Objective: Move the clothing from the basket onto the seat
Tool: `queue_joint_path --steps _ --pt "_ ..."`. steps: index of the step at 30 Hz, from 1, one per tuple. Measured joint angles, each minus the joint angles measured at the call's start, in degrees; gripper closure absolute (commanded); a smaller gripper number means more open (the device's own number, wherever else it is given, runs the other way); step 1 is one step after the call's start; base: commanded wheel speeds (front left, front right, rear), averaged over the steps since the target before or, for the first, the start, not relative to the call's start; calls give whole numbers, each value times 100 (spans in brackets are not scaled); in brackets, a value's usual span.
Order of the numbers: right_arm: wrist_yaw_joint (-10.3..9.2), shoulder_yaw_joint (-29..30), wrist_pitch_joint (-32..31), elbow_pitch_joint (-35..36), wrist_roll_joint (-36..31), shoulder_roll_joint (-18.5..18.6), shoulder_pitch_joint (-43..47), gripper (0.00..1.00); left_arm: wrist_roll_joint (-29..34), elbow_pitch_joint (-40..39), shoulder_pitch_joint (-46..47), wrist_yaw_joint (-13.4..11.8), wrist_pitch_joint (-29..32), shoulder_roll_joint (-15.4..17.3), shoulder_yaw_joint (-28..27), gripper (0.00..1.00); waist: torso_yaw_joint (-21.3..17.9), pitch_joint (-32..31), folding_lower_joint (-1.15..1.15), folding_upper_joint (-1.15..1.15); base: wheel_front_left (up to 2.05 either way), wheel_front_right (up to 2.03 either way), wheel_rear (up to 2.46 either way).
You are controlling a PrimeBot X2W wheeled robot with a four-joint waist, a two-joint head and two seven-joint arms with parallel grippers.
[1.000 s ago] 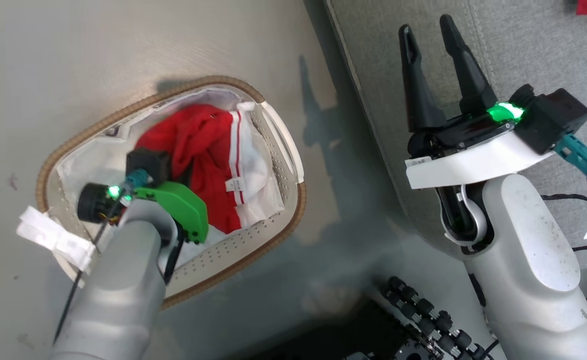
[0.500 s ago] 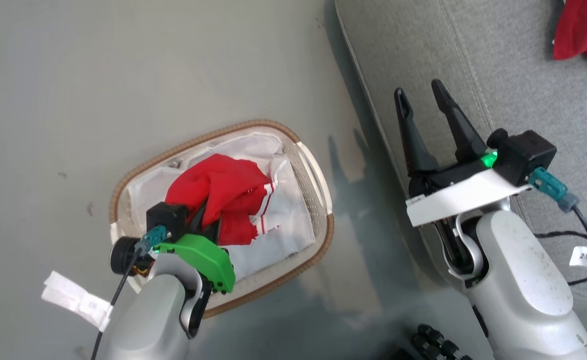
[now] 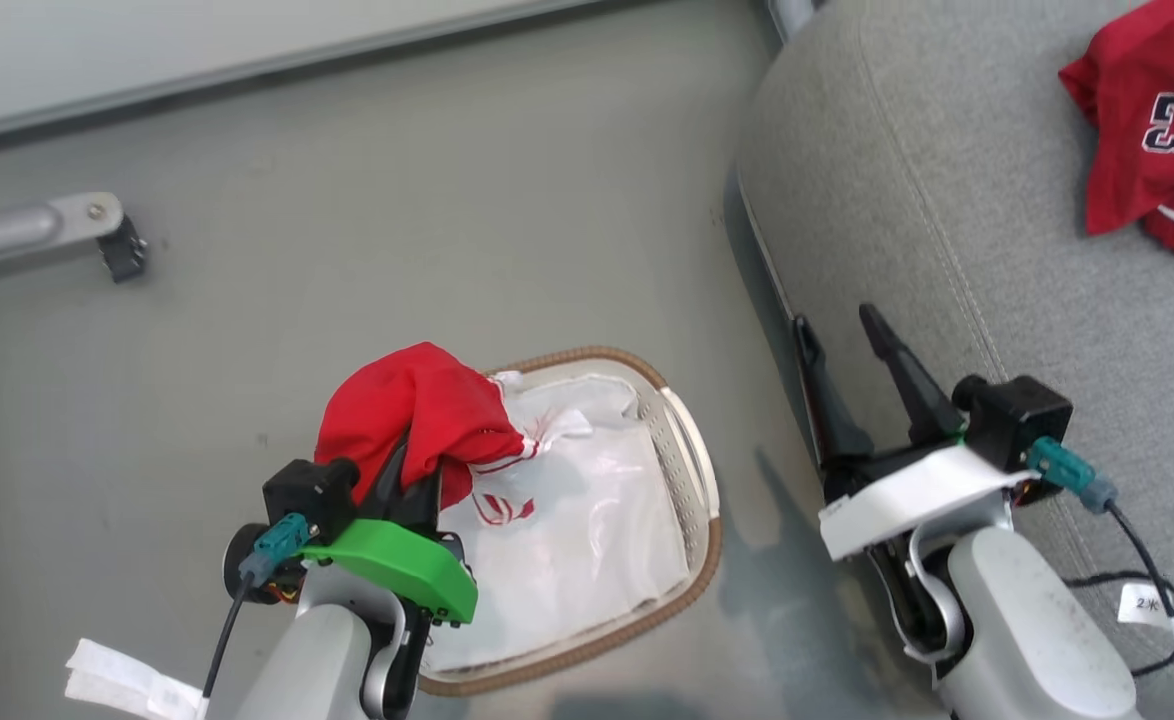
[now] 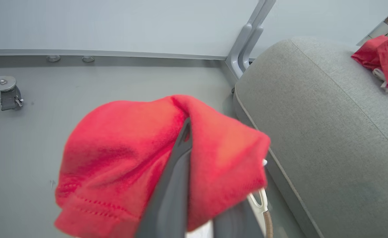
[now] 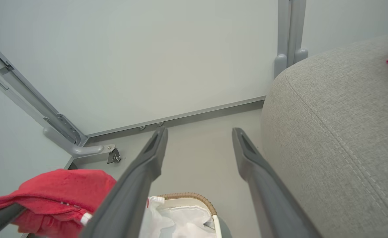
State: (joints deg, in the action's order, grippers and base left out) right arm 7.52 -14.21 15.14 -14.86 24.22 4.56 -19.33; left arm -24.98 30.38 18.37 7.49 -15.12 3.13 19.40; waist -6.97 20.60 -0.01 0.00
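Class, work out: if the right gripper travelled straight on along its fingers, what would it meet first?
The right gripper would probably reach the grey skirting rail ahead, passing close beside the seat; depth is unclear.

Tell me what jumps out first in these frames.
The bunched red garment comes first, clamped in the left gripper and held up over the white basket, whose pale liner sheet lies exposed. Next, a second red garment with a dark 23 lies on the grey seat, at the upper right of the head view. The right gripper hangs open and empty beside the seat's edge.
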Motion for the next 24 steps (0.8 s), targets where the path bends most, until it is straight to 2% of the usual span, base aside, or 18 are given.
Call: queue_joint_path --steps 7,17,24 --pt "0 -68 -1 -70 0 -31 425 0 -11 -637 -276 0 0 -15 -180 100 182 -636 0 0 0 0 0" --pt "0 -202 -1 -250 9 -32 946 0 5 -1540 -428 1 0 -20 -103 100 349 -1369 0 0 0 0 0" --pt "0 -611 -1 -359 -100 25 1061 0 30 -1992 -432 1 0 -23 -26 100 427 -1702 0 0 0 0 0"
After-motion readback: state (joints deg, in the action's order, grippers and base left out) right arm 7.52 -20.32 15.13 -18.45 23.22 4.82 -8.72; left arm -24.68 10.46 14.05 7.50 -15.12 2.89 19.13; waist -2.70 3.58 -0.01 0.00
